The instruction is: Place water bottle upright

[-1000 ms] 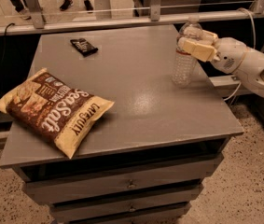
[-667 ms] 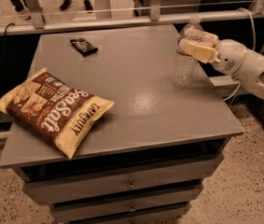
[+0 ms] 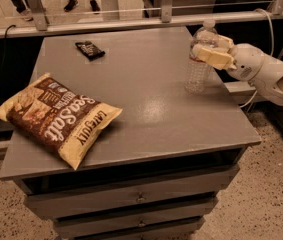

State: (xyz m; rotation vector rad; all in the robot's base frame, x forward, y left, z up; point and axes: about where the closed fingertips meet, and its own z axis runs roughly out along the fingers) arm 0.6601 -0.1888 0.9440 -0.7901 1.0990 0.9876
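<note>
The water bottle (image 3: 199, 69) is a small clear ribbed bottle with a white cap. It stands upright on the grey table (image 3: 146, 109) near the right edge. My gripper (image 3: 208, 49) reaches in from the right on a white arm. Its pale fingers (image 3: 212, 57) sit on either side of the bottle's upper part, one in front and one behind, opening around it just above the label band.
A brown and yellow sea-salt chip bag (image 3: 58, 116) lies flat at the table's front left. A small dark wrapped bar (image 3: 89, 49) lies at the back left. A metal railing (image 3: 131, 21) runs behind the table. Drawers sit below the tabletop.
</note>
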